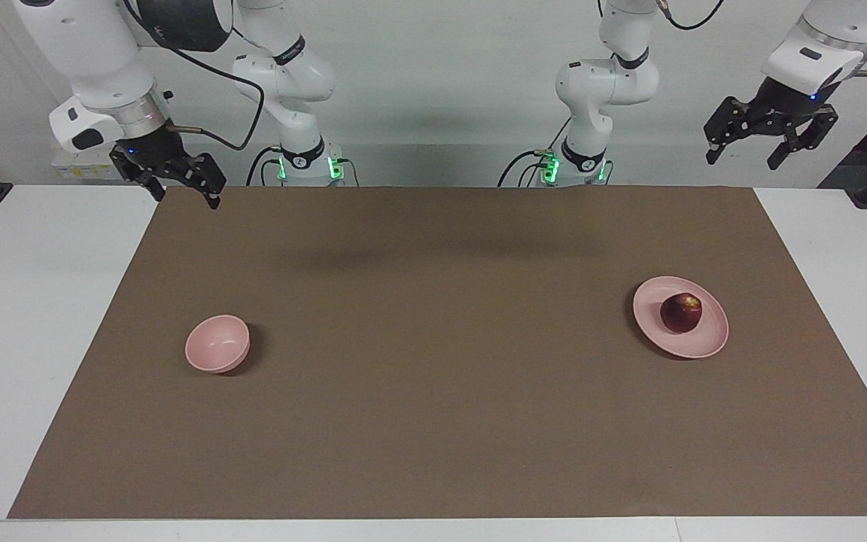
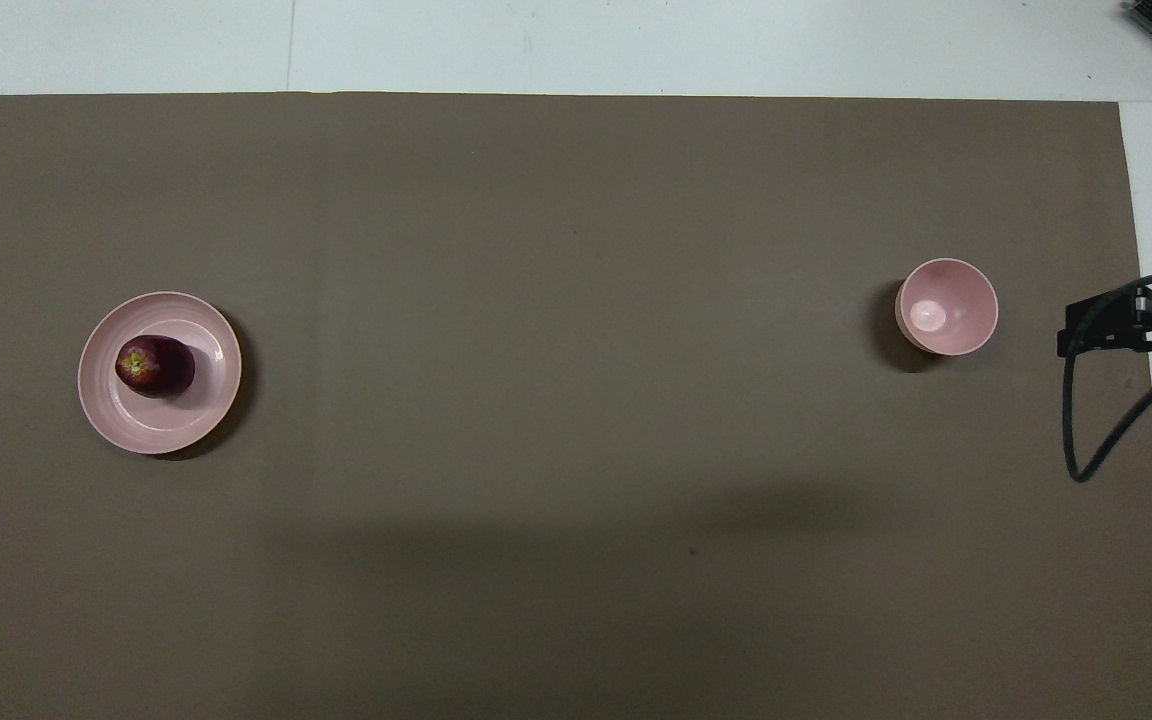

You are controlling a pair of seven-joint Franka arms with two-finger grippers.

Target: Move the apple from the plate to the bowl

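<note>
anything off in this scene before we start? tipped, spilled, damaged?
Nothing stands out. The apple sits on the plate, the bowl is upright and empty, nothing spilled. Left gripper and right gripper hang open above the table's ends.

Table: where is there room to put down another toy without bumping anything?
The big stretch of brown mat between the bowl and the plate is bare. So is the mat nearer to the robots than both dishes. Only the plate is taken: the apple sits on it. The left gripper and right gripper hang open, up at the table's ends.
</note>
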